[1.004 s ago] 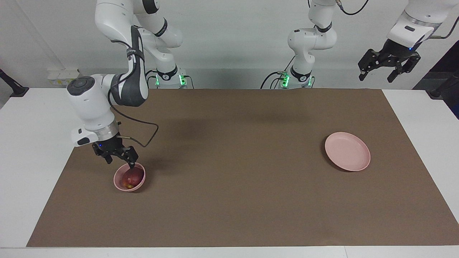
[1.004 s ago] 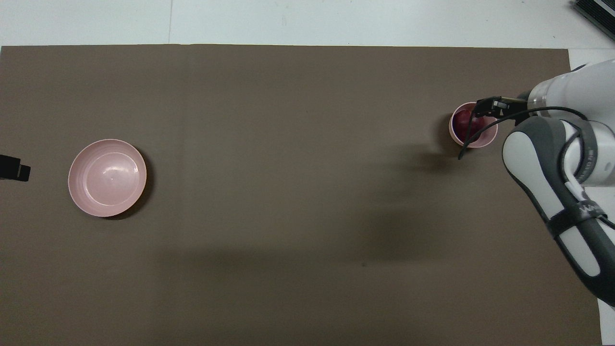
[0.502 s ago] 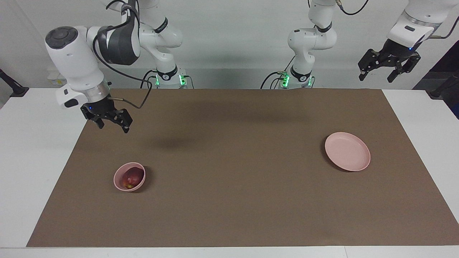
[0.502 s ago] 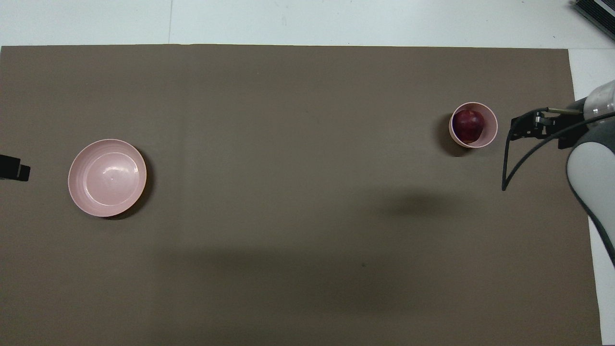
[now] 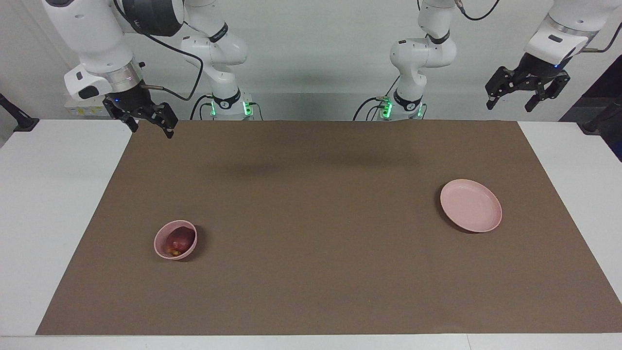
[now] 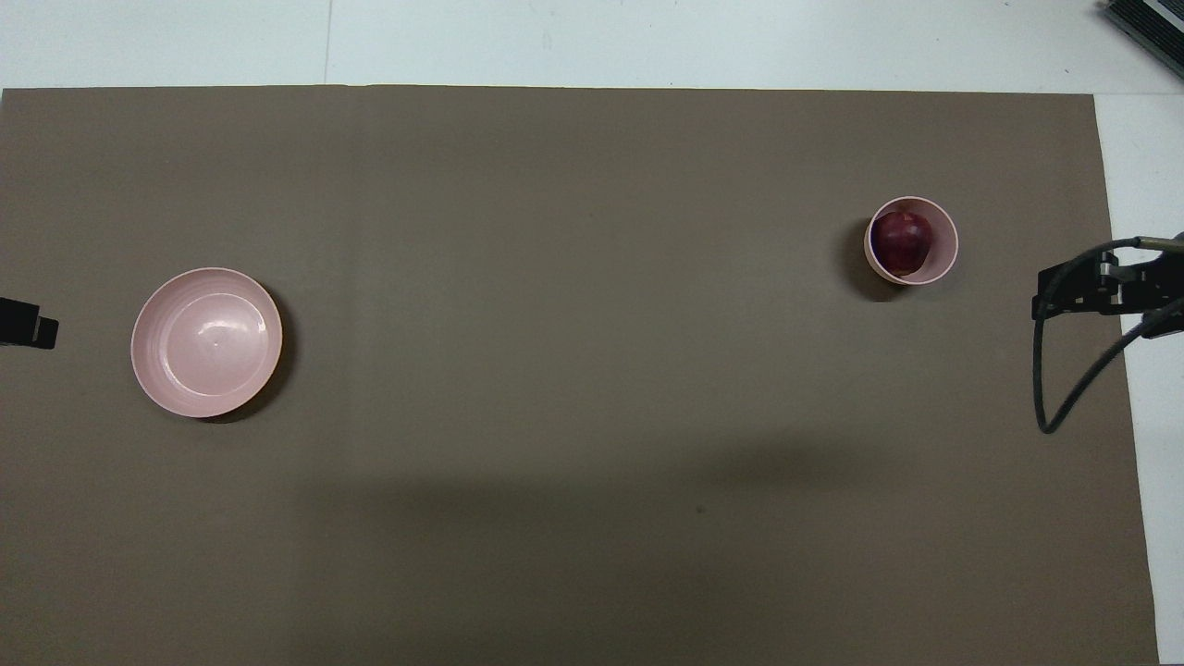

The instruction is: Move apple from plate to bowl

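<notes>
**Ana:** White wall at the back, white desk [image 5: 53, 204] in front of it, brown mat [image 5: 320, 228] covering most of the top. Where is the fruit?

**Ben:** Noted. The apple [image 5: 179, 240] sits in the bowl [image 5: 162, 247], dark red with a yellowish patch showing low on its side in the facing view. From overhead the apple [image 6: 902, 240] fills most of the bowl [image 6: 942, 262].

**Ana:** And the bowl's place on the desk?

**Ben:** On the mat, toward the right arm's end, closer to the mat's edge away from the robots than to the edge by their bases.

**Ana:** Plate?

**Ben:** The plate [image 5: 471, 212] lies flat on the mat toward the left arm's end, well apart from the bowl, with nothing on it. Overhead, the plate [image 6: 148, 370] shows rings and a glare spot in its middle.

**Ana:** Grippers next.

**Ben:** Right gripper [image 5: 150, 127] hangs high over the mat's edge at the right arm's end, jaws apart and holding nothing. Overhead, the right gripper [image 6: 1073, 291] shows at the mat's edge at that end, a black cable looping below it.

**Ana:** Left one?

**Ben:** Left gripper [image 5: 510, 104] hangs up by the wall, near the mat's edge at the left arm's end. Jaws apart, nothing between them. That arm waits. Overhead, only a dark tip of the left gripper [image 6: 28, 324] pokes in at the frame's side.
</notes>
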`<move>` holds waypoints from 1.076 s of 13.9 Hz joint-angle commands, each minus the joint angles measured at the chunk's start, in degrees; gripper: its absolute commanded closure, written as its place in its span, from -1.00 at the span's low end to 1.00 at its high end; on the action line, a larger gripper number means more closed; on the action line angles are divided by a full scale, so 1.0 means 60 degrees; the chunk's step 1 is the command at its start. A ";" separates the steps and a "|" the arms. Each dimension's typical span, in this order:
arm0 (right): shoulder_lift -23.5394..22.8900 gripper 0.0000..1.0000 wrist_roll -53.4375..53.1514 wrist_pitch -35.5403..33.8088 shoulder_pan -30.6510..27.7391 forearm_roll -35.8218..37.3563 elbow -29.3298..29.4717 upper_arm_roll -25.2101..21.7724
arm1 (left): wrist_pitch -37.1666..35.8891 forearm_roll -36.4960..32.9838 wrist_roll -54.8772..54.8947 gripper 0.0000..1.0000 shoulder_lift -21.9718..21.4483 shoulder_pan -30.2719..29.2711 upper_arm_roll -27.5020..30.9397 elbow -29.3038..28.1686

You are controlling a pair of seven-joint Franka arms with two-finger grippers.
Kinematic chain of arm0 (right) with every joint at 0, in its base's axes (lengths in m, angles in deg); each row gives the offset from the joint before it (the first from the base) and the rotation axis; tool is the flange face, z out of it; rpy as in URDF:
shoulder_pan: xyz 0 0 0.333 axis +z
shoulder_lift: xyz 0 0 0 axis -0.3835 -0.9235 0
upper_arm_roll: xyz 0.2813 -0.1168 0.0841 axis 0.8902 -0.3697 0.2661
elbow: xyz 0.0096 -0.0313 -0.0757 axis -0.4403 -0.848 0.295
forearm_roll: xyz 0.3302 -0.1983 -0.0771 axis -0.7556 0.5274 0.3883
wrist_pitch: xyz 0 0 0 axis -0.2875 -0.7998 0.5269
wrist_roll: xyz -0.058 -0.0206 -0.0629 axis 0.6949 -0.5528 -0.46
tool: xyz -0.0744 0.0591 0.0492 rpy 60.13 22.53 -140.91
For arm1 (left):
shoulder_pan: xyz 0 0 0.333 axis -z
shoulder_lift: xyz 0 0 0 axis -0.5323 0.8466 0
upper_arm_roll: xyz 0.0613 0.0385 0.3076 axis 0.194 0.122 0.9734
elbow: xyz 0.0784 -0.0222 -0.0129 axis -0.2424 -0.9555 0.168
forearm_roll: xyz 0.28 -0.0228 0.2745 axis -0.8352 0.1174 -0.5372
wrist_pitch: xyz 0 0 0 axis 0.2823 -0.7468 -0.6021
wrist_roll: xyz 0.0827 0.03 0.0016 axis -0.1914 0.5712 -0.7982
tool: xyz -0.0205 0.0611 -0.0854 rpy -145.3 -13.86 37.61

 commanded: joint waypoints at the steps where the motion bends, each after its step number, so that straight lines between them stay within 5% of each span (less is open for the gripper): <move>1: -0.0108 -1.00 0.0153 -0.0127 -0.0059 -0.0027 0.0110 0.0047 | 0.0191 -0.0102 -0.0103 -1.00 -0.0206 0.0003 -0.0013 -0.0271; 15: -0.0650 -1.00 0.1164 -0.1007 -0.0059 -0.0408 0.1356 0.0017 | 0.0191 -0.0102 -0.0103 -1.00 -0.0206 0.0003 -0.0013 -0.0271</move>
